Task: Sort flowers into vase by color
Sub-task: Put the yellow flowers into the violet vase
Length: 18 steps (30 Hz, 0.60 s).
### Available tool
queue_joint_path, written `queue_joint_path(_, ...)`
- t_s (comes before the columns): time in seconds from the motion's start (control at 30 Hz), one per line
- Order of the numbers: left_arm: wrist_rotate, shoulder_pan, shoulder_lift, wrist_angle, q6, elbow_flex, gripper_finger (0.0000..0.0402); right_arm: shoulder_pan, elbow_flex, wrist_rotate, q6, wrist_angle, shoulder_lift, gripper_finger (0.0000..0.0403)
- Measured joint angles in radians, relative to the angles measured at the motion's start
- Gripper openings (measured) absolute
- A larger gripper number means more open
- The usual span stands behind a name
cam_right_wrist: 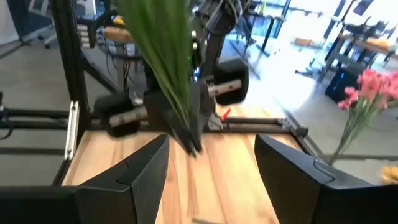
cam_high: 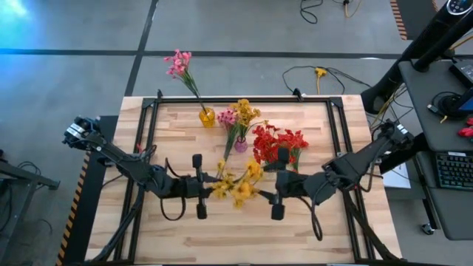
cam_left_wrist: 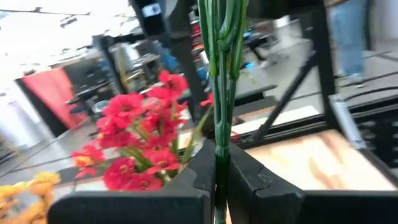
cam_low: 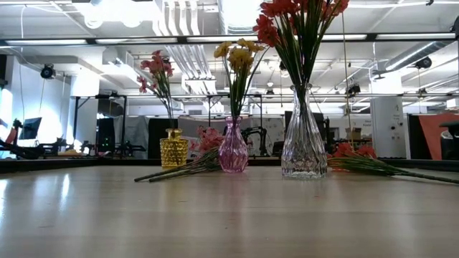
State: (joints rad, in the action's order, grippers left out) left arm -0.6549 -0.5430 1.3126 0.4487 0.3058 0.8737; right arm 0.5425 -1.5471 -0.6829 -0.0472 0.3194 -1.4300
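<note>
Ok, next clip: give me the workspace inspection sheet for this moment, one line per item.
Surface: wooden table, dark rails along its edges.
Job's things: yellow vase with pink flowers; pink vase with yellow flowers; clear vase with red flowers; loose pink spray lying by the vases; yellow bunch between the grippers.
Clutter: nothing seen.
Grippers: left gripper shut on green stems; right gripper open, just off the leafy end.
Cables: loose cable on the floor beyond the table.
Surroundings: desk with keyboard beside the table; workshop behind.
</note>
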Motion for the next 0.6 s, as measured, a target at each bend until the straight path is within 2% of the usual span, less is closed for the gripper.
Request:
queue_joint_path(0.13,0.135,0.026,-0.078,0.028,-0.001,-0.083,0.0001,0.008,-0.001,-0.001,-0.087,0.117,0.024,0.0231)
queue_joint_path(0.27,0.335,0.069,-0.133,0.096,0.000,-0.185,0.0001,0.018,-0.001,0.000,-0.154,0.218,0.009,0.0231)
queue_joint_path(0.37,0.386,0.096,-0.137,0.188,0.014,-0.239,0.0001,0.022,0.021,-0.001,-0.172,0.205,-0.018,0.0231)
queue_joint_path(0.47,0.401,0.114,-0.115,0.306,0.039,-0.280,0.0001,0.022,0.063,-0.013,-0.127,0.089,-0.062,0.0231)
queue_joint_path(0.6,0.545,0.119,-0.072,0.415,0.076,-0.308,0.0000,0.022,0.134,-0.033,0.044,-0.170,-0.129,0.0231)
